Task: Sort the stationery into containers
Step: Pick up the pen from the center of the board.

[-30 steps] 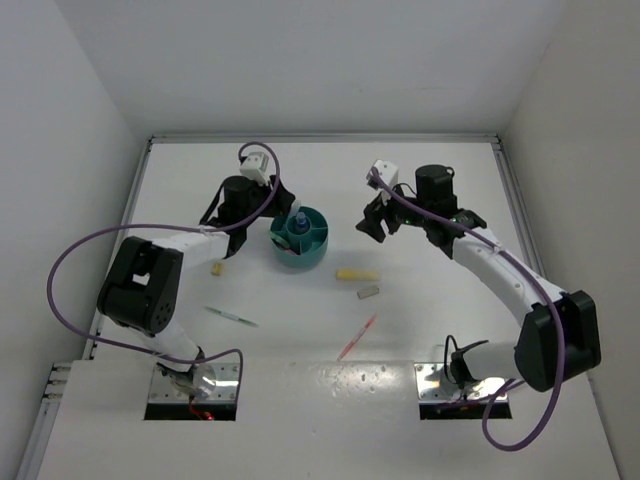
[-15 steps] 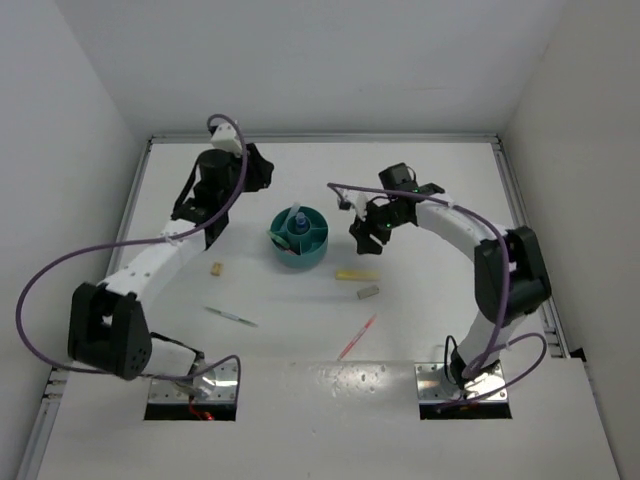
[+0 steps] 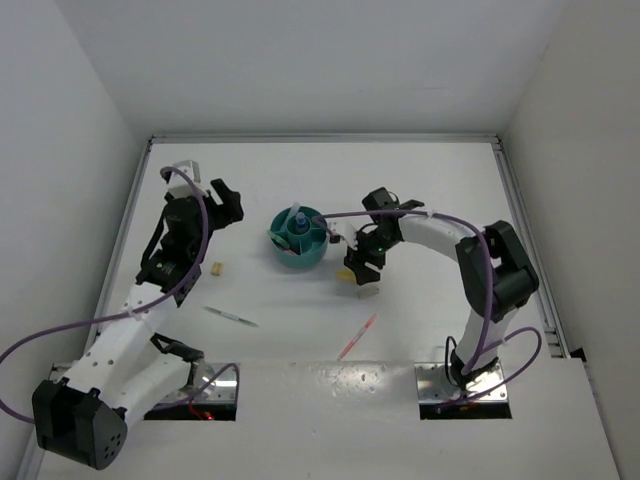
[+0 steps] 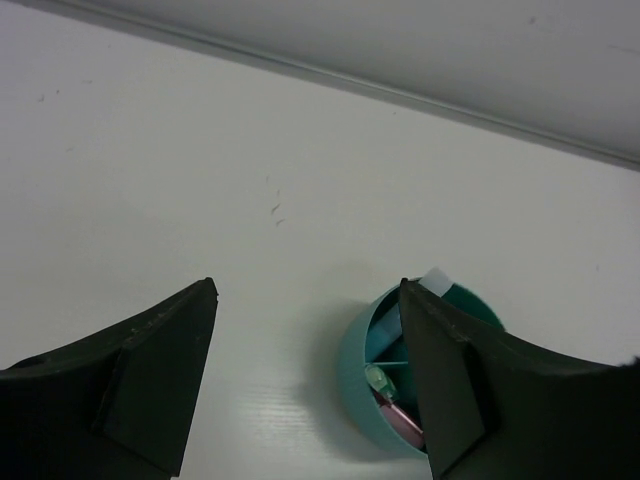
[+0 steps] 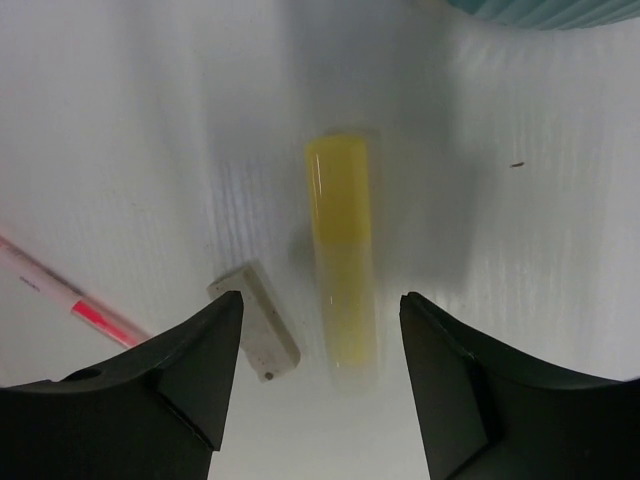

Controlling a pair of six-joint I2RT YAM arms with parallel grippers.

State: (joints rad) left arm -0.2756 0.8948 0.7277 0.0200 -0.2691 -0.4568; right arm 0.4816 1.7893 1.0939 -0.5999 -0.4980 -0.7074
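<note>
Jaws apart left and right; right pair hangs over yellow stick (image 5: pixel 343 250) near teal tub (image 3: pixel 292 259).

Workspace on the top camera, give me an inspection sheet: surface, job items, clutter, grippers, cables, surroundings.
Surface: white table, a few faint scuffs.
Job's things: teal divided tub holds a blue-capped bottle and several small items. The yellow stick, grey block, red and white pen, tan block and thin pen lie loose on the table.
Clutter: nothing seen.
Grippers: left gripper open and empty, above the table left of the tub. Right gripper open, straddling the yellow stick.
Cables: purple cables loop off both arms.
Surroundings: plain white walls.
</note>
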